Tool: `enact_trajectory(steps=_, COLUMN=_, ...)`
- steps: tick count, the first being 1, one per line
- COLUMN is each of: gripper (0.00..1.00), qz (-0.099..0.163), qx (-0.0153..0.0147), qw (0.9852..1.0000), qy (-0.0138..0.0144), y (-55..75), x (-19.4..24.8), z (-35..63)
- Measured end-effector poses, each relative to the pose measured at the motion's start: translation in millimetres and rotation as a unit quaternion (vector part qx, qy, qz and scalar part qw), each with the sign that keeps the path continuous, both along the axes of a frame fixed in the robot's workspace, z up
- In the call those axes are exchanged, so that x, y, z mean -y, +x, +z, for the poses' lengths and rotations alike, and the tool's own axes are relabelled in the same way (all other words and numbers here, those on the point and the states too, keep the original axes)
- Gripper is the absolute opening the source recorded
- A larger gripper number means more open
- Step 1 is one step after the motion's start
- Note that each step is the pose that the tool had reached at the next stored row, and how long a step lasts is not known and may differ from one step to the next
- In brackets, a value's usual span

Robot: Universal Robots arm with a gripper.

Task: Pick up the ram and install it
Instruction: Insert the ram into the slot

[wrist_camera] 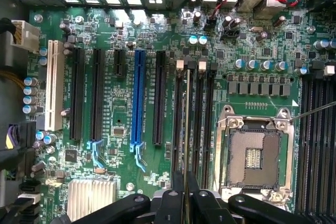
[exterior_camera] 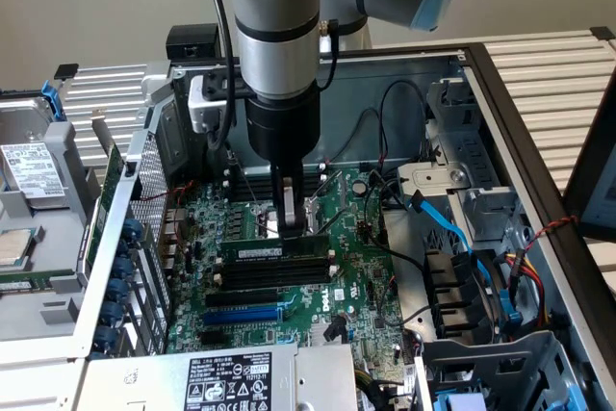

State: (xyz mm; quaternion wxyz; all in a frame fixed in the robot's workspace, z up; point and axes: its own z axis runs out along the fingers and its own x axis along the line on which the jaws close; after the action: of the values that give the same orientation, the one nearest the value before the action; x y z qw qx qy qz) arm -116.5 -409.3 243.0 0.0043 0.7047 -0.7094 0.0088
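The ram (exterior_camera: 274, 249), a long green stick with a white label strip, stands on edge over one of the black memory slots (exterior_camera: 275, 276) in front of the CPU socket on the green motherboard (exterior_camera: 351, 267). My gripper (exterior_camera: 291, 226) comes straight down from above and is shut on the stick's top edge near its middle. In the wrist view the ram (wrist_camera: 187, 119) appears edge-on as a thin line running along a black slot, pinched between my black fingers (wrist_camera: 178, 199). I cannot tell whether it is fully seated. Empty black slots (wrist_camera: 202, 124) lie beside it.
A blue expansion slot (exterior_camera: 245, 315) lies in front of the memory slots. The open CPU socket (wrist_camera: 255, 156) sits beside them. Blue and black cables (exterior_camera: 452, 233) crowd the exterior view's right. A labelled power supply (exterior_camera: 226, 382) is in front, and a drive cage (exterior_camera: 38, 199) stands at the left.
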Motion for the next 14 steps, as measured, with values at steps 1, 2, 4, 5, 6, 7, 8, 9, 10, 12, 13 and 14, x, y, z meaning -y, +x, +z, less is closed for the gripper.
enact_trajectory(steps=1, gripper=0.14, qz=-0.003, qx=0.0001, qw=1.0000, qy=0.0001, y=0.0, x=0.0, z=-0.5)
enact_trajectory(steps=2, gripper=0.14, qz=-0.004, qx=0.0001, qw=1.0000, qy=0.0001, y=0.0, x=0.0, z=-1.0)
enact_trajectory(steps=4, gripper=0.14, qz=-0.004, qx=0.0000, qw=1.0000, qy=0.0000, y=-0.1, x=0.0, z=-2.1)
enact_trajectory(steps=5, gripper=0.14, qz=-0.004, qx=0.0000, qw=1.0000, qy=0.0000, y=-0.2, x=0.2, z=-2.4)
enact_trajectory(steps=6, gripper=0.14, qz=-0.004, qx=0.0000, qw=1.0000, qy=0.0000, y=-0.2, x=0.5, z=-2.5)
enact_trajectory(steps=7, gripper=0.14, qz=-0.004, qx=0.0000, qw=1.0000, qy=0.0000, y=-0.2, x=0.8, z=-2.7)
enact_trajectory(steps=8, gripper=0.14, qz=-0.004, qx=0.0000, qw=1.0000, qy=0.0000, y=-0.1, x=1.0, z=-2.9)
enact_trajectory(steps=9, gripper=0.14, qz=-0.004, qx=0.0000, qw=1.0000, qy=0.0000, y=-0.1, x=1.4, z=-3.0)
enact_trajectory(steps=10, gripper=0.14, qz=-0.004, qx=0.0000, qw=1.0000, qy=0.0000, y=-0.2, x=1.7, z=-3.1)
enact_trajectory(steps=12, gripper=0.14, qz=-0.003, qx=0.0000, qw=1.0000, qy=0.0000, y=-0.2, x=1.8, z=-3.2)
enact_trajectory(steps=13, gripper=0.14, qz=-0.002, qx=-0.0001, qw=1.0000, qy=0.0000, y=-0.2, x=1.8, z=-3.3)
enact_trajectory(steps=14, gripper=0.14, qz=0.001, qx=0.0000, qw=1.0000, qy=0.0001, y=-0.3, x=1.9, z=-3.4)
